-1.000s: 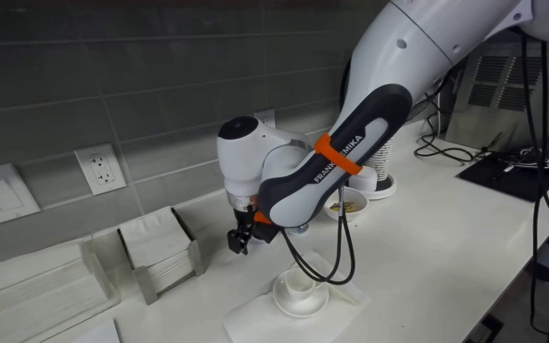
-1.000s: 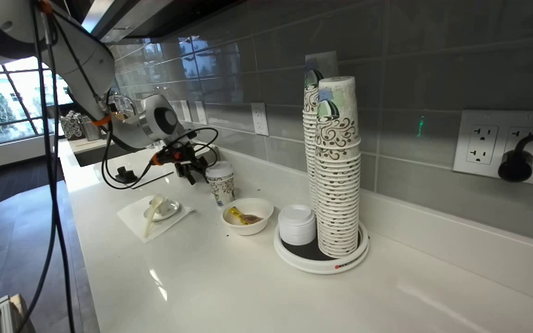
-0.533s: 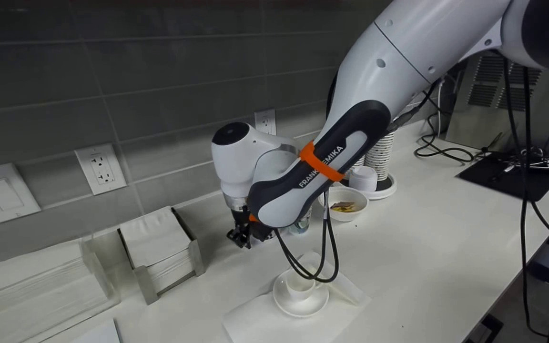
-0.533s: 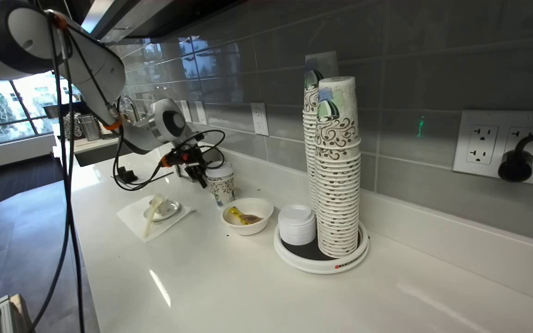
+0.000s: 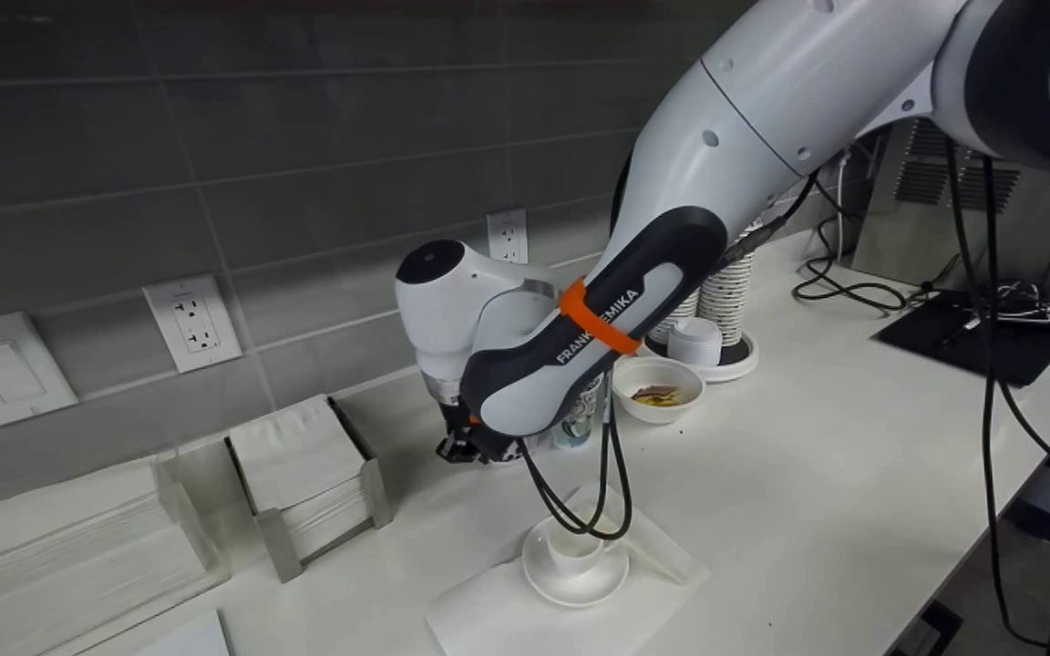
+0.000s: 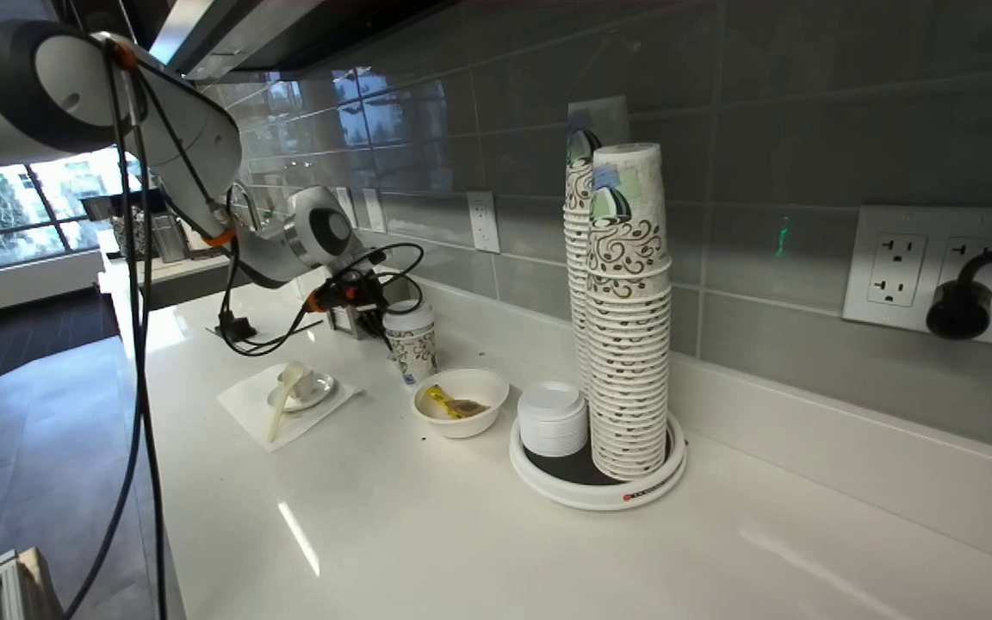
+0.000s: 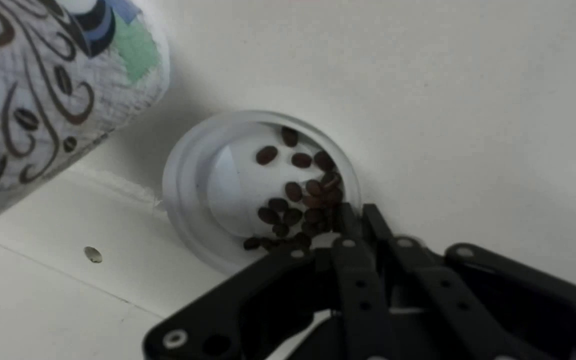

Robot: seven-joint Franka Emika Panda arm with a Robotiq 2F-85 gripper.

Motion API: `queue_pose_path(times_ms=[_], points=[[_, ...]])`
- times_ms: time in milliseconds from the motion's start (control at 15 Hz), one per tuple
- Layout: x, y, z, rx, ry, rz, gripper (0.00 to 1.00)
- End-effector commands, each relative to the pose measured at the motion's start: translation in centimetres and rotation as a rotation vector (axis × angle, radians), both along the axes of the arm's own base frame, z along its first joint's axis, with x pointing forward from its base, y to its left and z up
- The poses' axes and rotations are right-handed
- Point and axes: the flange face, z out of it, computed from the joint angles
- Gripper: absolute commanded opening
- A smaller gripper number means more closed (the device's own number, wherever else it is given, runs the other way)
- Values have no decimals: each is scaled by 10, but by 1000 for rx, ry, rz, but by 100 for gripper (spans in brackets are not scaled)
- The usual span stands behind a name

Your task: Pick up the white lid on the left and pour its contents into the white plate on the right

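White lid [image 7: 253,185]: lies up and left of the claw [image 7: 360,210] in the wrist view, just beside the patterned cup [image 7: 68,100]; I can't tell whether it touches the worktop [image 6: 375,534].
Claw: fingertips nearly together, pinching, it seems, the near rim.
Lid's shape: round, no long axis, shallow, pale.
Brown beans [image 7: 313,188]: loose inside, crowded toward the claw.

White arm [image 5: 739,118], black panels [image 5: 675,235], orange band [image 5: 598,319], dangling black cables [image 5: 992,355]
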Motion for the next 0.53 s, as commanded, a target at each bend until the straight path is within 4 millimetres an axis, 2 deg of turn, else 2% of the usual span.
queue_pose_path(times_ms=[0,200,267,400,467], points=[[7,6,1,-20,11,-21,10],[9,5,1,-33,15,-30,24],[10,5,0,-37,16,-33,25],[11,3,-2,-43,22,-41,33],[11,3,-3,-46,26,-44,32]])
